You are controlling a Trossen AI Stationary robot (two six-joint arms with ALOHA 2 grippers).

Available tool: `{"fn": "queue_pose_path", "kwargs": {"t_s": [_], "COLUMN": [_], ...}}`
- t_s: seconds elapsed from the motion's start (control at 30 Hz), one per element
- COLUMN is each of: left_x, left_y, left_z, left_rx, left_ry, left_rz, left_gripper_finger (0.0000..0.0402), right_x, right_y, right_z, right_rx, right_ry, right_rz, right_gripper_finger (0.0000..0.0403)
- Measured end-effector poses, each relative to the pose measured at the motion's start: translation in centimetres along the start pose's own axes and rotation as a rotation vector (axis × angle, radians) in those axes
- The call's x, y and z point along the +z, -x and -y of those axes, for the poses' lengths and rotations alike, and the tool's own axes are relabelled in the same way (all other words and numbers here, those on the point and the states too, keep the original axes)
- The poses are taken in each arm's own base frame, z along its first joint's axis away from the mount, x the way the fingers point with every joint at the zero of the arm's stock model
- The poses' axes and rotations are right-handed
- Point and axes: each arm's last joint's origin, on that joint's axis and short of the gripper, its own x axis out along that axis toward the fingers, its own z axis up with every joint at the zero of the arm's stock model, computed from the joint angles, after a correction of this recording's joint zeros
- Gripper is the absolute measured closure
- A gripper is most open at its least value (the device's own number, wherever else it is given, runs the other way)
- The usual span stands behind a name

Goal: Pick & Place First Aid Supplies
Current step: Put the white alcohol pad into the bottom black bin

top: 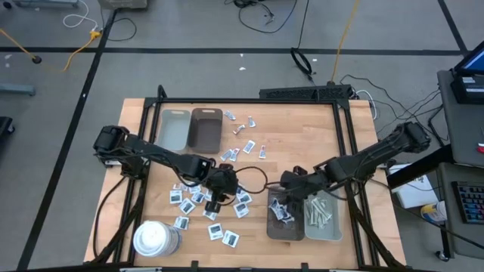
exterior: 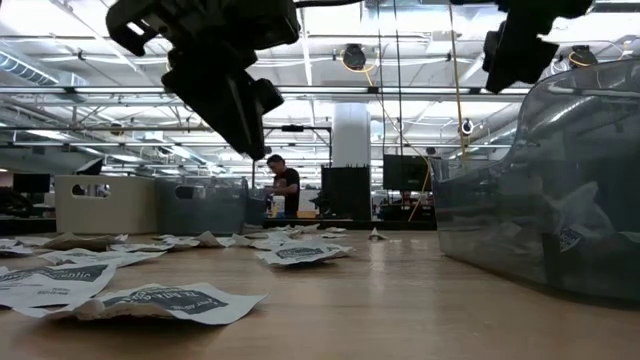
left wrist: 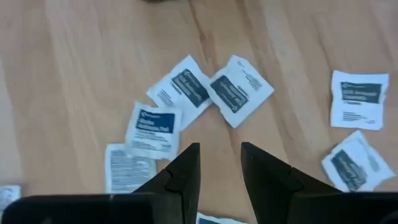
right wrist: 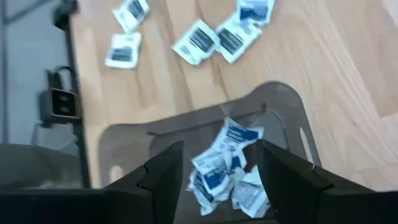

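Many small white square packets with dark-blue print lie flat on the wooden table, and a second loose group lies farther back. My left gripper hovers open above them; in its wrist view its fingertips stand over bare wood just short of two packets. My right gripper is open and empty above the near brown tray, which holds a heap of packets. Pale strips lie in the grey tray beside it.
A large white cylinder stands near the table's near left corner. A grey tray and a brown tray sit at the far edge. A black frame runs around the work area. Bare wood lies between the two packet groups and the near trays.
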Motion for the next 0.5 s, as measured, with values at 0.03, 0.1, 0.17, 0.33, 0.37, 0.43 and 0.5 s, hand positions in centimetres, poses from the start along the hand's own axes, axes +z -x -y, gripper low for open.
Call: {"fn": "queue_pose_path", "kwargs": {"t_s": [0.03, 0.1, 0.17, 0.33, 0.37, 0.43, 0.5], "left_x": [0.0, 0.0, 0.1, 0.0, -0.1, -0.3, -0.2], "left_y": [0.0, 0.0, 0.0, -0.6, -0.8, -1.6, -2.1], "left_z": [0.0, -0.1, -0.2, -0.9, -1.0, -1.3, -1.5], "left_rx": [0.006, 0.035, 0.062, 0.097, 0.106, 0.109, 0.111], "left_ry": [-0.012, -0.025, -0.045, -0.064, -0.061, -0.053, -0.049], "left_rz": [0.001, -0.003, 0.003, -0.007, -0.019, -0.034, -0.023], "left_gripper_finger": [0.0283, 0.0284, 0.0283, 0.026, 0.0251, 0.0231, 0.0214], "right_x": [0.0, 0.1, 0.1, 0.2, 0.2, 0.2, 0.2], "right_y": [0.3, 0.7, 1.1, 1.4, 1.4, 1.4, 1.4], "right_z": [0.0, 0.0, 0.0, -0.1, -0.1, -0.1, -0.1], "right_rx": [0.006, 0.018, 0.027, 0.041, 0.044, 0.046, 0.046], "right_ry": [0.0, 0.0, 0.006, 0.008, 0.008, 0.008, 0.008], "right_rz": [0.006, 0.016, 0.024, 0.039, 0.042, 0.044, 0.047], "right_gripper_finger": [0.0211, 0.0211, 0.0212, 0.0213, 0.0213, 0.0213, 0.0215]}}
